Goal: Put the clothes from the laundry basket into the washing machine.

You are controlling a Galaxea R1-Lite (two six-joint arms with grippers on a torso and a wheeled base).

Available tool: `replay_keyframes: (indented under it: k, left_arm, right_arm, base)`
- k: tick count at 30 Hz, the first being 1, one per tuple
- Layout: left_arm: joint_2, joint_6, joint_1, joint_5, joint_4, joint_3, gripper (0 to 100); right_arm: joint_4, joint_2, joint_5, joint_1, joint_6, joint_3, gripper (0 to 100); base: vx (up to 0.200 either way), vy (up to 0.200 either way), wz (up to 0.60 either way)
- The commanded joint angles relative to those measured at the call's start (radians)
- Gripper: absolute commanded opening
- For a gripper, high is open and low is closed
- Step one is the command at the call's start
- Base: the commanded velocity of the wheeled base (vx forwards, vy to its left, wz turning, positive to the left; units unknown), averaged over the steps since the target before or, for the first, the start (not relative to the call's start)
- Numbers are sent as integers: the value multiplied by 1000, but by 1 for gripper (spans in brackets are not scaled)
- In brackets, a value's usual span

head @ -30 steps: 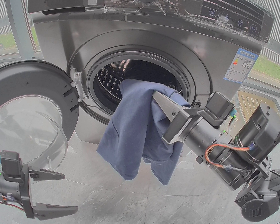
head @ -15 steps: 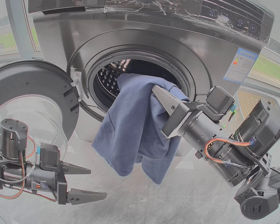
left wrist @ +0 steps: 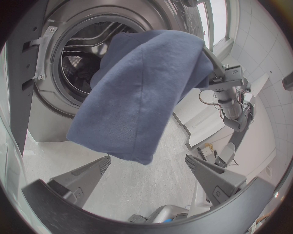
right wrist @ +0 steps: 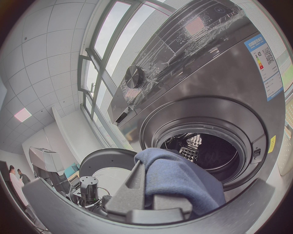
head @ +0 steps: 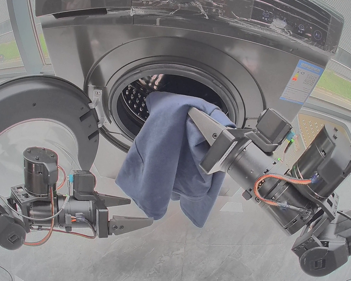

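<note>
A blue garment (head: pixel 169 155) hangs in front of the washing machine's open drum (head: pixel 147 96), its top edge level with the opening. My right gripper (head: pixel 193 115) is shut on the garment's upper part, and the cloth (right wrist: pixel 177 176) drapes over its fingers. The lower hem (left wrist: pixel 128 122) dangles above the floor. My left gripper (head: pixel 131 214) is open, low and left of the hanging hem, a little short of touching it. Inside the dark drum (left wrist: pixel 79 70) I cannot make out any clothes.
The machine's round door (head: pixel 28 128) stands swung open at the left, just behind my left arm. The grey tiled floor (head: pixel 193 260) spreads in front of the machine. A beige basket stands at the right of the machine.
My left arm has come down and moved right toward the hanging hem, gripper still open. The right gripper has lifted the garment slightly and shifted it left.
</note>
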Motion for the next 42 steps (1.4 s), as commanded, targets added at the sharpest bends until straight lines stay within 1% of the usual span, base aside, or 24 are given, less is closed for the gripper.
replay_keyframes:
  k: [1,4,7,10,15,17,21,22,26,32,33,36,42]
  left_arm:
    - [65,-25,-1,12,-37,3,100]
    - [73,-25,-5,18,-38,6,100]
    - [83,-25,-23,18,-40,12,100]
    - [105,-22,-23,18,-48,-6,100]
    - [129,-32,-24,69,-81,-49,100]
    - [137,-45,-24,79,-110,-57,100]
    - [137,-98,-26,82,-190,-57,100]
    - [136,-108,-24,84,-213,-54,100]
    - [128,-118,-24,98,-290,-35,100]
    - [139,-118,-24,116,-373,-8,100]
    - [140,-118,-26,119,-382,-6,0]
    - [142,-118,-31,131,-402,-6,0]
    - [140,-115,-35,131,-457,25,0]
  right_arm:
    - [-1,1,-1,1,-1,0,0]
    - [-2,1,0,1,-1,1,0]
    - [-7,9,0,0,-1,0,0]
    - [-7,12,-1,1,-1,1,0]
    - [-10,13,-1,1,-3,3,0]
    - [-10,13,0,1,-3,8,0]
    - [-10,15,-1,1,-3,8,0]
    - [-10,15,-1,1,-3,8,0]
    - [-10,15,0,1,-3,9,0]
    - [-11,25,-1,1,-3,6,0]
    - [-11,27,-1,1,-3,6,0]
    - [-11,33,-1,1,-3,8,0]
    - [-11,38,-1,0,-3,11,0]
  base:
    - [0,0,0]
    - [0,0,0]
    - [0,0,0]
    - [0,0,0]
    - [0,0,0]
    - [0,0,0]
    - [0,0,0]
    - [0,0,0]
    - [0,0,0]
    - [0,0,0]
    - [0,0,0]
    - [0,0,0]
    - [0,0,0]
